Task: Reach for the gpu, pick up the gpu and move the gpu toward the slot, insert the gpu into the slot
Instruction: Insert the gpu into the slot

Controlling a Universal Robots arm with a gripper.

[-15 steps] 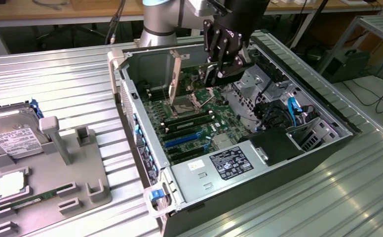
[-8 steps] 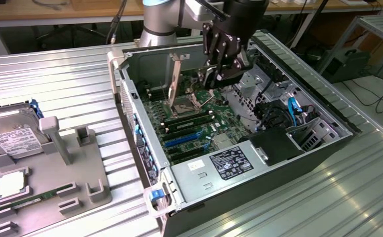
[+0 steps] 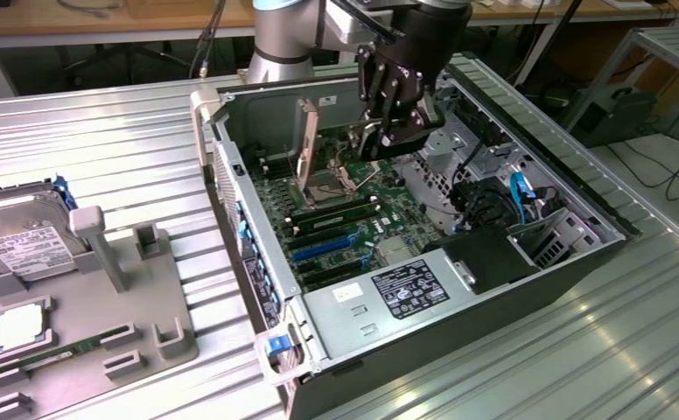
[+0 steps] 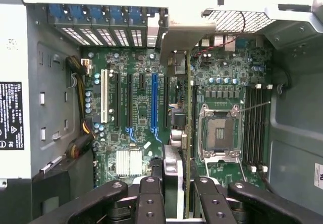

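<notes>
One black two-fingered gripper [image 3: 395,138] on the arm hangs inside the open dark-grey metal computer case [image 3: 573,254], which lies on its side on a ribbed aluminium table [image 3: 106,131]. The gripper sits over the upper part of the case's green motherboard [image 3: 369,206]. In the wrist view its jaws are clenched on the gpu [image 4: 187,108], a thin dark circuit card seen edge-on with a pale metal bracket at its far end.

The card stands on edge above the motherboard, running from the fingers toward the case's rear wall of slot covers. It lies between a black expansion slot, which is next to the long blue expansion slot [image 4: 154,103], and the square silver processor socket [image 4: 218,133]. Whether its lower edge is seated in a slot I cannot tell.

Inside the case, toward the exterior view's lower right, is a grey power-supply box with a black-and-white label [image 3: 416,284].

Well apart from the case, on the exterior view's left, a grey plastic holder tray [image 3: 141,324] rests on the table. It carries a boxy silver hard drive with a white label [image 3: 18,241] and a slim green memory stick [image 3: 53,357].
</notes>
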